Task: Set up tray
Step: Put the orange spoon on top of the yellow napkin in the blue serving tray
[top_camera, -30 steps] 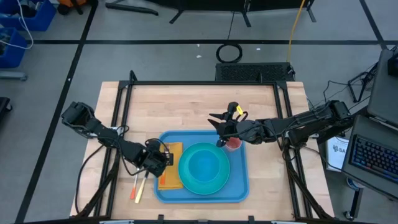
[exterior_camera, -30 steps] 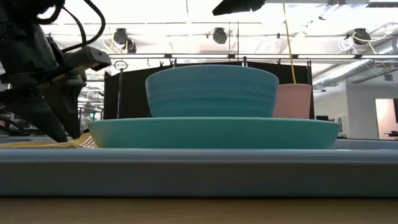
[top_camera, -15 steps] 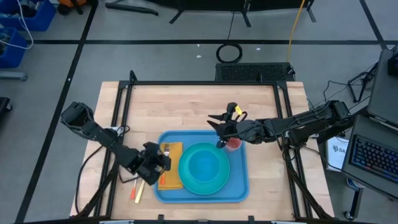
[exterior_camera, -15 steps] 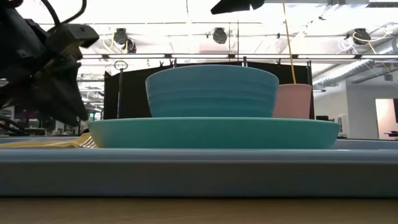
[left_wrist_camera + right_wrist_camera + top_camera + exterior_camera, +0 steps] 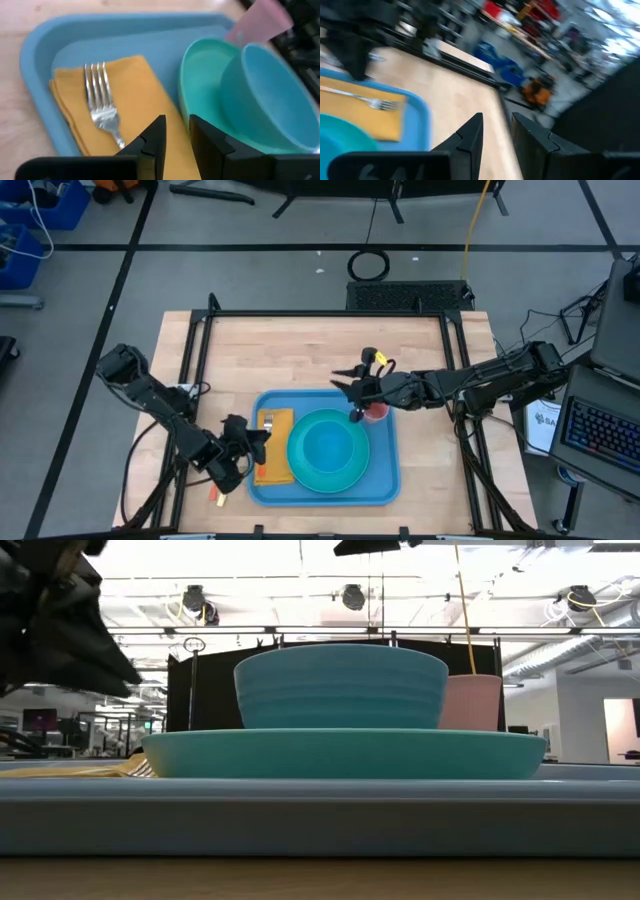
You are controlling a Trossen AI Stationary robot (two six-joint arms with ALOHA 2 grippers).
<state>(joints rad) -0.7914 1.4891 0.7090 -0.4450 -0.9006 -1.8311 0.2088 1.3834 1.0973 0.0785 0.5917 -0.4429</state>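
The blue tray (image 5: 385, 480) lies on the near half of the table. On its left part lies a yellow napkin (image 5: 135, 95), folded flat, with a fork (image 5: 102, 107) on top. A turquoise bowl (image 5: 270, 95) stands in a turquoise plate (image 5: 200, 85) at the tray's middle. A pink cup (image 5: 376, 412) stands at the far right corner. My left gripper (image 5: 177, 131) hovers open at the tray's left edge, pointing at the napkin, with nothing between its fingers. My right gripper (image 5: 340, 380) hangs open high above the tray's far edge, near the cup.
An orange utensil (image 5: 214, 495) lies on the wood to the left of the tray, partly under my left arm. Bare wooden table (image 5: 320, 350) stretches beyond the tray's far edge. Black frame rails (image 5: 200, 360) run along the table's sides.
My left gripper has stayed by the napkin's left edge, rising a little and rolling about its own axis. The fork and napkin have stayed where they were on the tray.
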